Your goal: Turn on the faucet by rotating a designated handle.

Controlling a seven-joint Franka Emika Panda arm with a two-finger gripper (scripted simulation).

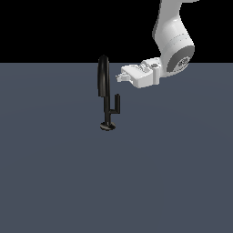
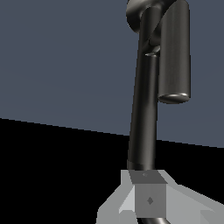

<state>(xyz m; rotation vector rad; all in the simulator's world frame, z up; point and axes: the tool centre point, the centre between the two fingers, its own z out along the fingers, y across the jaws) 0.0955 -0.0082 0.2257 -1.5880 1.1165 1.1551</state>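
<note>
The glossy black faucet (image 1: 107,98) stands on its round disc base (image 1: 108,127), with the thick arched spout (image 1: 103,75) on top. The handle (image 1: 116,103) is a short L-shaped arm on the exterior view's right of the stem, ending in an upright bar. My gripper (image 1: 119,76) hangs level with the spout, just to its right, above the handle and touching nothing. Its fingers look closed together and empty. In the wrist view the stem and spout (image 2: 142,122) run straight out from the gripper (image 2: 148,192), and the handle's bar (image 2: 175,57) is beside them.
The faucet stands on a flat grey-blue floor (image 1: 54,173). The white arm (image 1: 173,41) comes down from the upper part of the exterior view's right.
</note>
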